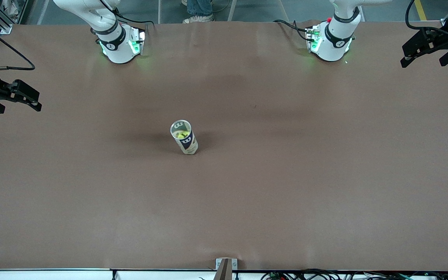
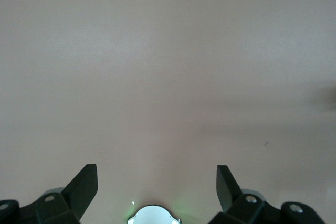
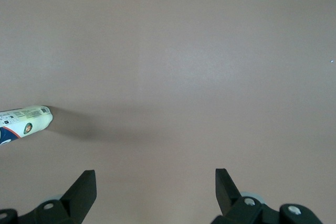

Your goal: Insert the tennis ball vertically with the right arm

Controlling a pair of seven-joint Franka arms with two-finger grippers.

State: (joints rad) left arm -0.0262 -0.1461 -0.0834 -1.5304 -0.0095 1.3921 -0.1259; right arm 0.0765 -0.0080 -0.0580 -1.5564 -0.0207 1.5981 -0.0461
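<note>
Mid-surface, your tennis ball sat inside the upright can. Right gripper and left gripper hung over opposite surface ends, fingers spread, empty.

The can stands upright near the middle of the table, and a ball lies in it. The right gripper hangs over the table edge at the right arm's end, well apart from the can. The left gripper hangs over the left arm's end, also well apart from the can.
</note>
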